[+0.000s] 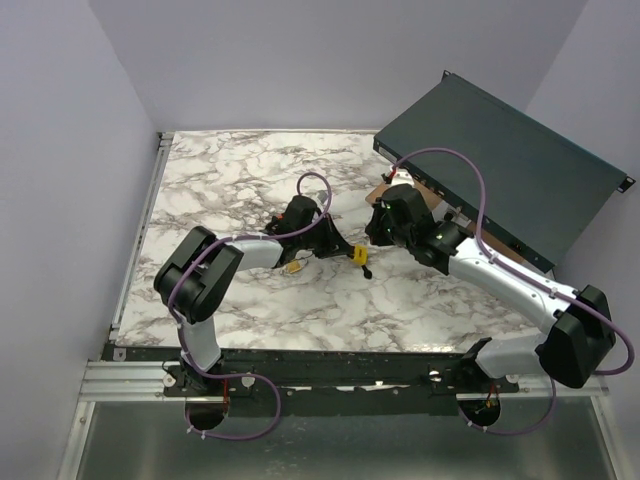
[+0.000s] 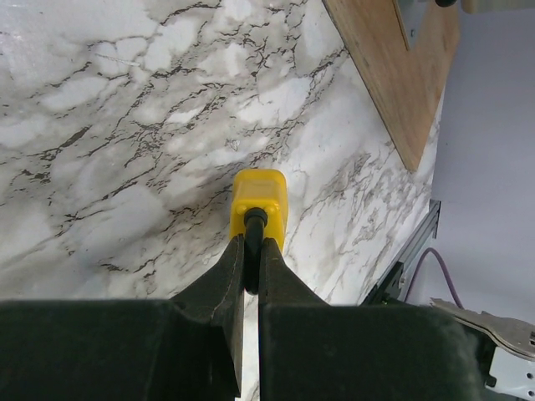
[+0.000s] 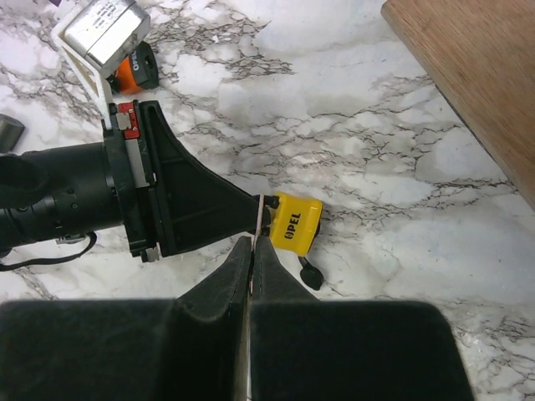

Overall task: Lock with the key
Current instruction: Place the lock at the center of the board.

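Left gripper (image 2: 251, 251) shut, empty, at the yellow padlock — right gripper (image 3: 252, 244) pinching something thin and light, just beside.

The yellow padlock (image 3: 294, 227) bears the black word "OPEL" on its side.

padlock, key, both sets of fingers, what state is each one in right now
yellow padlock: at the left fingertips, locked or not cannot tell
black key: loose end hangs by the padlock's edge, inserted or not cannot tell
left fingers: shut, empty, at the padlock
right fingers: shut on something thin and light, beside the padlock
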Robot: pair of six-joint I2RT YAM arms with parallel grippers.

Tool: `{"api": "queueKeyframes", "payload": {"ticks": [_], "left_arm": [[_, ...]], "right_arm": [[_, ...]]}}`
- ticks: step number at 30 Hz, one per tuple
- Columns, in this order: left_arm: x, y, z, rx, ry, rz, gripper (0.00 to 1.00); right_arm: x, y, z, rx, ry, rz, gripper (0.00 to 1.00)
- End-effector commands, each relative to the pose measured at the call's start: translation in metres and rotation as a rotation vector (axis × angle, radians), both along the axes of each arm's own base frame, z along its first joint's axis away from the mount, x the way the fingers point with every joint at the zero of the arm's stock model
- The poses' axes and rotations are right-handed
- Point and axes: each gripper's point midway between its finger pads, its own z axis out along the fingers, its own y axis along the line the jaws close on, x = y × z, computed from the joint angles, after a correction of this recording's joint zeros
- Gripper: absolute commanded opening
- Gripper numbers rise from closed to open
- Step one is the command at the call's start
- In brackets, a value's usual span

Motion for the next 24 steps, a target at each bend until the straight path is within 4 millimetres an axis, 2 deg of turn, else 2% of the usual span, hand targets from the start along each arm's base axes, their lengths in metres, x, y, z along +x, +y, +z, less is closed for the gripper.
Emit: {"api": "queueKeyframes", "payload": {"ticks": [1,7,14,24], "left_arm": [[0.004,-0.009,0.011,-0.033,-0.028,-0.019,0.07],[0.000,-0.002,-0.002,0.008,-0.003,-0.008,0.32],[0.002,0.006,-0.009,0.073,0.008,0.014,0.43],[0.011,0.034,0.007,0.189,-0.029,0.095,0.61]], "right_arm": [[0.004,-0.006,-0.010,-0.042,0.002,-0.029,0.01],[0.007,-0.003,-0.020,-0.063,0.021,-0.021,0.01],[0.014,0.002,-0.039,-0.107,0.054,-0.016,0.01],[0.018,0.023,-0.068,-0.118,0.107,0.025,0.01]]}}
